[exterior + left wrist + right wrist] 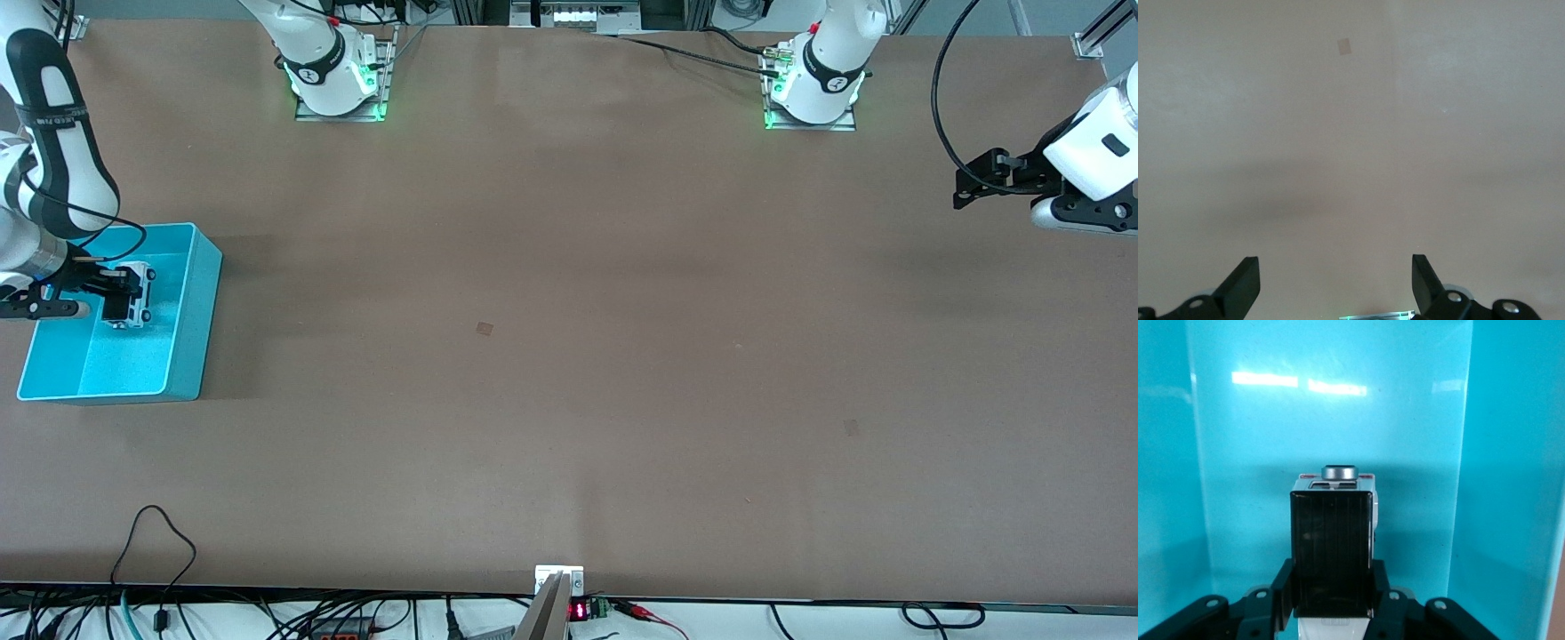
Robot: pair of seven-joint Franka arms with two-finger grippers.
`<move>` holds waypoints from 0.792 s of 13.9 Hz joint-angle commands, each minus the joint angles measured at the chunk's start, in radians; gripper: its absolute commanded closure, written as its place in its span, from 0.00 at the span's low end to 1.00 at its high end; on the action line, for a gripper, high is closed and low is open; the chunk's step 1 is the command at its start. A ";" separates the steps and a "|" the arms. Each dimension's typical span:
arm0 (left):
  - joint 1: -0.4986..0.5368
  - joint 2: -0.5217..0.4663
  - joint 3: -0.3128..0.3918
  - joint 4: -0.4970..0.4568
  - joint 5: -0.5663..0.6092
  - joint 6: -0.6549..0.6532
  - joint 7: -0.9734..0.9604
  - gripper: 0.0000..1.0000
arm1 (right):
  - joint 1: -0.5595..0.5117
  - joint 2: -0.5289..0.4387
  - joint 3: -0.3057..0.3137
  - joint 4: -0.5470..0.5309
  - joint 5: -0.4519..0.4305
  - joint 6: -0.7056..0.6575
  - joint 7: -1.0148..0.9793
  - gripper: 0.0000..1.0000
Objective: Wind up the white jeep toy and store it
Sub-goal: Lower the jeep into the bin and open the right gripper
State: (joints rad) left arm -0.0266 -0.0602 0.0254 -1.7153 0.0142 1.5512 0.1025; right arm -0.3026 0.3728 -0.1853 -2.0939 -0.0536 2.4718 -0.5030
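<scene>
Right gripper (117, 298) clamps the white jeep toy (135, 295) inside the cyan bin (200, 302), so lower it level to the floor before letting go; left gripper (1336, 283) waits, jaws wide and empty, over bare table (569, 356).

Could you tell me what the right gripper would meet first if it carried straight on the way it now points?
The right gripper, shut on the white jeep toy, points down into the cyan bin. Straight on, the toy would probably meet the bin's floor first; how big the gap is cannot be told.
</scene>
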 commanded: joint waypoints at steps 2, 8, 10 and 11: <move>-0.003 -0.009 -0.002 0.014 -0.008 -0.022 0.016 0.00 | -0.049 0.006 0.013 -0.064 -0.011 0.096 -0.054 1.00; -0.003 -0.009 -0.002 0.016 -0.008 -0.020 0.019 0.00 | -0.033 -0.041 0.021 -0.037 -0.009 0.043 -0.055 0.00; -0.003 -0.009 -0.002 0.016 -0.008 -0.020 0.019 0.00 | 0.015 -0.087 0.021 0.023 -0.011 -0.099 -0.057 0.00; -0.003 -0.009 -0.001 0.014 -0.008 -0.022 0.019 0.00 | 0.035 -0.106 0.021 0.073 -0.011 -0.184 -0.057 0.00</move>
State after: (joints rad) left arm -0.0286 -0.0602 0.0236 -1.7142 0.0142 1.5511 0.1025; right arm -0.3043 0.3302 -0.1657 -2.0786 -0.0554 2.4251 -0.5532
